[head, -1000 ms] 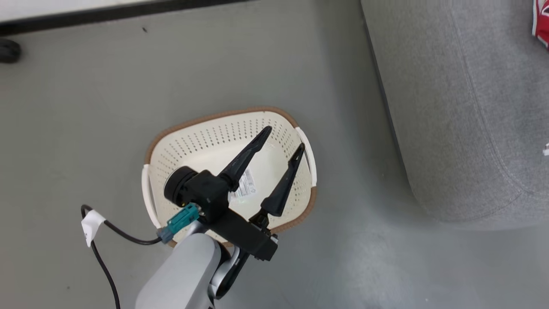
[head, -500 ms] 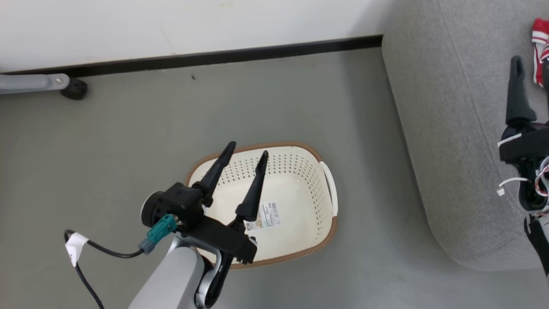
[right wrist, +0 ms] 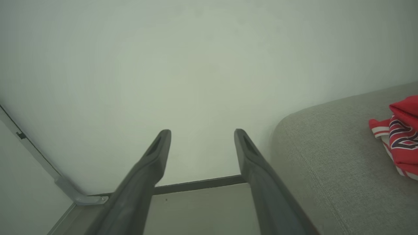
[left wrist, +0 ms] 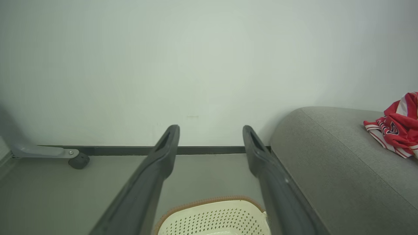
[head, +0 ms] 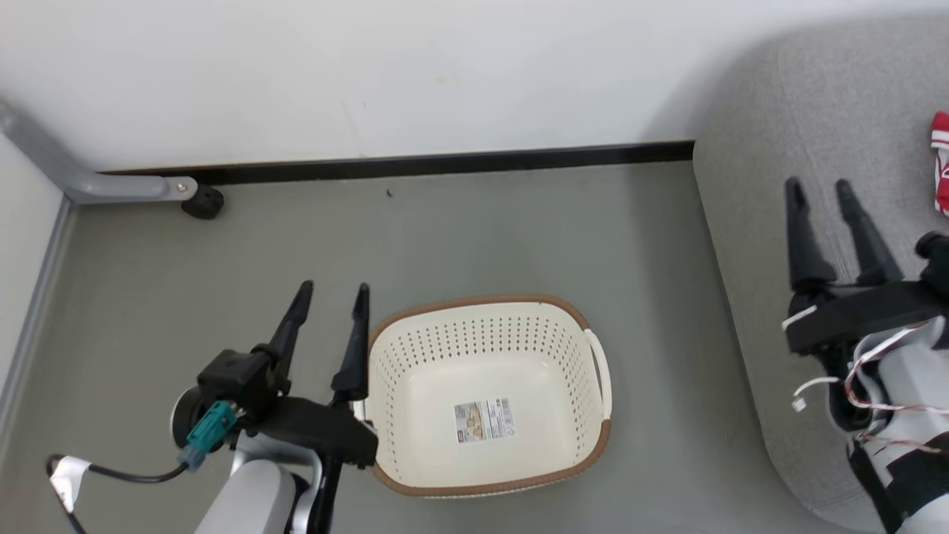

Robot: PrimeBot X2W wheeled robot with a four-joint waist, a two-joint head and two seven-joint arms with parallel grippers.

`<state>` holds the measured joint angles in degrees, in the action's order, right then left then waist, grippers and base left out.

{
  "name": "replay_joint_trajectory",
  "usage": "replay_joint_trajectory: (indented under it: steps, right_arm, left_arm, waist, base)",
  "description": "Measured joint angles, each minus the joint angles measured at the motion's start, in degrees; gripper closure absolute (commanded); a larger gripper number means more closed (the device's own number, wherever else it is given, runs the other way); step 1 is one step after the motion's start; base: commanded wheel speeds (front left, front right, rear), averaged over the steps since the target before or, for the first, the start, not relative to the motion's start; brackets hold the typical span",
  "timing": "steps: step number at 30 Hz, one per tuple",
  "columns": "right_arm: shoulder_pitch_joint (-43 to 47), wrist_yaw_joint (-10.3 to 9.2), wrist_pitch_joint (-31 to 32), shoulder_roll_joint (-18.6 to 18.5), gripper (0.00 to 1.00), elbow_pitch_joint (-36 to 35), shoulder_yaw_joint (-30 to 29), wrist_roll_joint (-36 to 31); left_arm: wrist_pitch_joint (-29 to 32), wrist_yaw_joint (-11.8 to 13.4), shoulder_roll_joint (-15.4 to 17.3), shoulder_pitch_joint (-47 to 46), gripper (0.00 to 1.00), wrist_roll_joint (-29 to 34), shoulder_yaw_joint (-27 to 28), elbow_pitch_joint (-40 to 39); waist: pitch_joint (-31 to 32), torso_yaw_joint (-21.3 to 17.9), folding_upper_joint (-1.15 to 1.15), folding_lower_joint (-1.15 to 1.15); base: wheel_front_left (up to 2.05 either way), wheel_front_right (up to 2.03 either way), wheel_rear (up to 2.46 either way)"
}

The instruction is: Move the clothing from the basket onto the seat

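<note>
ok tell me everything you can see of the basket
The basket is cream-white plastic with rounded corners, rows of small holes in its walls and a brown woven-look rim. A pale handle shows on its right side. It stands upright on the grey floor, left of the sofa and apart from it. It is empty but for a sticker on its bottom. The left hand is at its left edge; whether they touch is unclear.

The sticker (head: 483, 421) in the basket (head: 482, 337) and the jersey's (left wrist: 401, 132) lettering (left wrist: 388, 128) are illegible.
</note>
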<state>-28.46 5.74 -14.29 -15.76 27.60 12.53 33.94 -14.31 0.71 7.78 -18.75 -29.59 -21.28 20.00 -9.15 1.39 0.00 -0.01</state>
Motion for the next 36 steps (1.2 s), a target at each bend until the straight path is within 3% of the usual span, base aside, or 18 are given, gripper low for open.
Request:
replay_joint_trajectory:
  steps: [12, 26, 36]
  right_arm:
    - [8.4, -1.29, 0.0, 2.9, 0.00, -3.6, 2.5, -3.4]
    - [18.6, -5.86, 0.0, 3.7, 0.00, -6.6, 3.4, -8.1]
    - [20.8, -7.45, 0.0, 3.7, 0.00, -8.1, 4.1, -10.0]
  left_arm:
    - [0.0, 4.4, 1.1, 4.4, 0.00, 2.0, 5.6, 2.1]
    - [0.0, 5.9, 1.4, 11.3, 0.00, 5.2, 11.0, 2.8]
    - [0.0, 5.9, 1.2, 13.3, 0.00, 8.2, 13.0, 2.4]
  waist:
    - [5.1, 0.1, 0.00, 0.00]
    - [9.5, 0.0, 0.01, 0.00]
    - [10.2, 0.0, 0.01, 0.00]
  base:
    - [0.00, 0.00, 0.00]
    - [0.00, 0.00, 0.00]
    - [0.00, 0.00, 0.00]
